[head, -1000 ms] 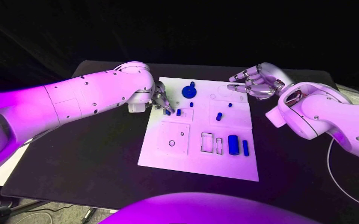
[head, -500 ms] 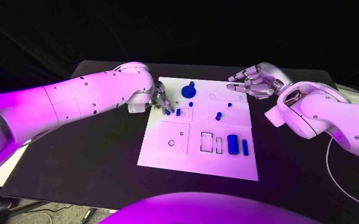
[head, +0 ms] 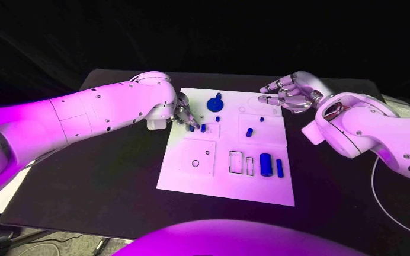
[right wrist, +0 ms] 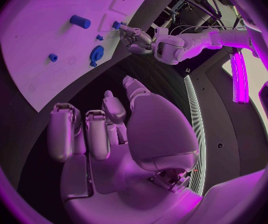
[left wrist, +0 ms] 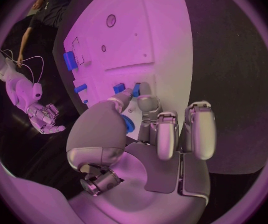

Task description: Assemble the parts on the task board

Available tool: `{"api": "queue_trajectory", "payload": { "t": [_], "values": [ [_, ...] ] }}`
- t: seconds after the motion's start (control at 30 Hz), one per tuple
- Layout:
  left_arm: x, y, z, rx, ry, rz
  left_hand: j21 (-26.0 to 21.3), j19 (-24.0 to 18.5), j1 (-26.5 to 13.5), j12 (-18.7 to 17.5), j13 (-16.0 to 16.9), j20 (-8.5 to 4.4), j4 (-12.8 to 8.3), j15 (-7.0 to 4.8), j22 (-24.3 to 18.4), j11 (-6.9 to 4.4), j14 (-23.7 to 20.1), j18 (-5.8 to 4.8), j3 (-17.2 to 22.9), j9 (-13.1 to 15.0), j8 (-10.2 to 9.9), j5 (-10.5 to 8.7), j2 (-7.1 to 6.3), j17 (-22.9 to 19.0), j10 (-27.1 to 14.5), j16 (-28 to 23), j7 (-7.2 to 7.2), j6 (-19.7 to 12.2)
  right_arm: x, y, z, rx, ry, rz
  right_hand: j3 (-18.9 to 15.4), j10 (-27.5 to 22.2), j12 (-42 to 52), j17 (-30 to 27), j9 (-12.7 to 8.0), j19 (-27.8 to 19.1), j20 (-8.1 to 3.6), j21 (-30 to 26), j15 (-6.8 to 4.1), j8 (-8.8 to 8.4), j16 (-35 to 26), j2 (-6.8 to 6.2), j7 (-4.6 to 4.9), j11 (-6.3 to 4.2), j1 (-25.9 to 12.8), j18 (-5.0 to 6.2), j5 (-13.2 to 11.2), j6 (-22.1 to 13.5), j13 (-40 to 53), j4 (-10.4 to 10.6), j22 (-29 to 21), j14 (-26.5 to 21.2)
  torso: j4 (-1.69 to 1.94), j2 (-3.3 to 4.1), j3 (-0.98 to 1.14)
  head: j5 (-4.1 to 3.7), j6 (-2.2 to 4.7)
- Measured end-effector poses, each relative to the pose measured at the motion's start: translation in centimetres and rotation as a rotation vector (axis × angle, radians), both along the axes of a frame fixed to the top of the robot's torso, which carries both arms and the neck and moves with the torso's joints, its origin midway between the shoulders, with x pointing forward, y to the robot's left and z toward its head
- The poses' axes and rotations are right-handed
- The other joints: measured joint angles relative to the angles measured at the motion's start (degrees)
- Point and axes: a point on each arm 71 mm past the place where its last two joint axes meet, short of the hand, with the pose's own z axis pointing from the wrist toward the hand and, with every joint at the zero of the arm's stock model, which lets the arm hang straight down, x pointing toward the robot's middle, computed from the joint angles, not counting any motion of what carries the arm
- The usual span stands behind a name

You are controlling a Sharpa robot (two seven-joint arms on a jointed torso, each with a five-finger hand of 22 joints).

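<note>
The white task board point(head: 224, 180) lies in the middle of the black table. My left hand point(head: 182, 114) is at its left edge. Thumb and a finger pinch a small blue part point(left wrist: 136, 89) standing on the board, with a second small blue part point(left wrist: 118, 88) right beside it. A round blue knob point(head: 215, 105) sits at the far side. Small blue parts point(head: 249, 131) lie mid-board. A blue cylinder point(head: 266, 165) and a slim blue bar point(head: 279, 169) lie near the right edge. My right hand point(head: 286, 97) hovers over the far right corner, fingers apart, holding nothing.
The board has a square recess with a hole point(head: 199, 156) and two narrow slots point(head: 242, 162) near its middle. Black table point(head: 102, 179) surrounds the board on all sides. A white cable point(head: 380, 200) lies at the table's right edge.
</note>
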Motion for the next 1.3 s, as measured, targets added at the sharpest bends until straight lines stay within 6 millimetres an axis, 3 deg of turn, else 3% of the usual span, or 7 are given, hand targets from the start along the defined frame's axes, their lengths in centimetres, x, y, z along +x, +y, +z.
{"api": "queue_trajectory", "payload": {
  "t": [0.43,0.7,0.9,1.07,1.13,1.23,1.3],
  "values": [
    [-0.1,0.0,0.0,0.004,-0.006,0.001,-0.01,0.0,-0.6,0.0,-0.01,0.0,0.56,0.0,0.0,0.0,0.0,0.0,-1.11,-0.36,0.01,0.0,-0.6,-0.01,0.0,0.0,0.09,0.09,0.0,0.0,0.0,0.0,0.002,0.001,0.0,0.0,0.0,-0.01,0.0,0.0,0.0,0.0,0.0,0.0,0.0,0.0,0.0,0.0,0.0,0.0,0.0,0.0,0.0,0.0,0.0,0.0,0.04,0.01,0.02,-0.13,-0.09],
    [-0.2,0.2,0.0,0.003,-0.011,0.006,0.2,0.0,-1.73,0.0,-0.01,0.0,2.21,0.0,-0.01,0.0,0.0,0.0,-4.83,-1.02,0.34,0.0,-1.73,-0.01,0.0,0.0,0.07,0.08,0.0,0.0,0.0,0.0,0.003,0.002,0.0,0.0,0.0,-0.01,0.0,0.0,0.0,0.0,0.0,0.0,0.0,0.0,0.0,0.0,0.0,0.0,0.0,0.0,0.0,0.0,0.0,0.0,0.05,-0.01,0.02,-0.13,-0.03],
    [-0.2,0.6,0.0,-0.005,-0.027,0.024,0.09,0.0,-1.89,0.0,-0.18,0.0,3.39,-0.2,-0.01,-0.21,0.21,0.0,-7.7,-1.56,0.62,0.0,-1.54,-0.02,0.2,0.0,-0.13,0.27,0.0,0.0,0.0,0.0,0.004,0.002,0.0,0.0,0.0,-0.02,0.0,0.0,0.0,0.0,0.0,0.0,0.0,0.0,0.0,0.0,0.0,0.0,0.0,0.0,0.0,0.0,0.0,0.0,0.04,-0.01,-0.01,-0.13,0.03],
    [0.0,0.8,0.4,-0.059,-0.06,0.06,-2.52,0.0,-1.81,-2.24,-2.81,0.0,4.72,-0.2,-0.01,0.32,0.21,0.01,-11.32,-2.26,0.61,0.0,-1.51,-0.02,-1.17,0.0,0.61,-0.49,0.0,0.1,-0.1,0.001,0.004,0.002,0.0,0.0,0.0,-0.02,0.0,0.0,0.0,0.0,0.0,0.0,0.0,0.0,0.0,0.0,0.0,0.0,0.0,0.0,0.0,0.0,0.0,0.0,0.05,-0.01,-0.02,-0.22,0.08],
    [0.1,0.9,0.5,-0.087,-0.073,0.075,-3.41,0.0,-1.23,-2.99,-3.75,0.0,5.26,-0.2,-0.01,0.4,0.2,0.0,-12.57,-2.48,0.61,0.0,-0.93,-0.02,-1.85,0.0,0.7,-1.03,0.0,0.1,-0.1,0.001,0.004,0.003,0.0,0.0,0.0,-0.02,0.0,0.0,0.0,0.0,0.0,0.0,0.0,0.0,0.0,0.0,0.0,0.0,0.0,0.0,0.0,0.0,0.0,0.0,0.05,-0.01,-0.03,-0.25,0.09],
    [0.3,0.9,0.7,-0.134,-0.091,0.101,-6.45,0.0,-0.33,-5.98,-7.43,0.0,6.04,-0.2,-0.01,0.78,0.21,0.01,-14.46,-2.96,0.61,0.0,-0.02,-0.02,-4.19,-0.04,1.16,-2.3,0.0,0.1,-0.1,0.001,0.005,0.003,0.0,0.0,0.0,-0.02,0.0,0.0,0.0,0.0,0.0,0.0,0.0,0.0,0.0,0.0,0.0,0.0,0.0,0.0,0.0,0.0,0.0,0.0,0.05,-0.01,-0.03,-0.31,0.1],
    [0.4,1.1,0.8,-0.164,-0.104,0.118,-8.93,0.0,0.82,-8.5,-10.45,0.0,6.48,0.0,-0.01,1.12,0.0,0.91,-15.33,-3.31,0.62,0.0,0.76,-0.03,-6.05,-1.14,1.61,-3.12,0.0,0.1,-0.1,0.001,0.005,0.003,-0.23,0.0,0.0,-0.02,0.0,0.0,0.0,0.0,0.0,0.0,0.0,0.0,0.0,0.0,0.0,0.0,0.0,0.0,0.0,-0.01,0.0,0.0,0.05,-0.01,-0.03,-0.35,0.11]
  ]
}}
